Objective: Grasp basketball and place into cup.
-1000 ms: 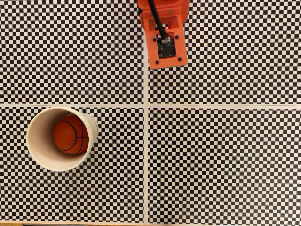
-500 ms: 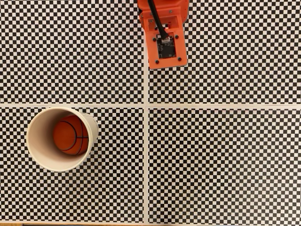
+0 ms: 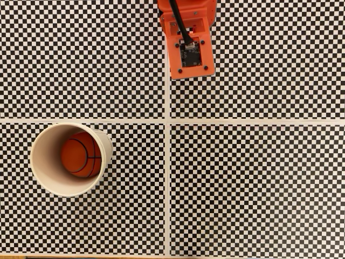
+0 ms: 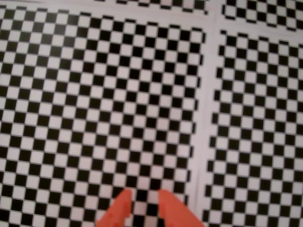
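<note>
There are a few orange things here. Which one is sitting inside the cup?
The basketball: a round orange ball with black seam lines, lying inside the cream cup. The other orange things are the boxy robot arm and its fingers, both outside it.

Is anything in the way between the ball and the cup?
No. The ball already sits inside the cup, so nothing visible stands between them. The gripper is over bare checkered table, holding nothing.

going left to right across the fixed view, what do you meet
cup with the basketball lying inside it → pale vertical seam between the checkerboard sheets → orange arm at the top edge, just right of that seam
</note>
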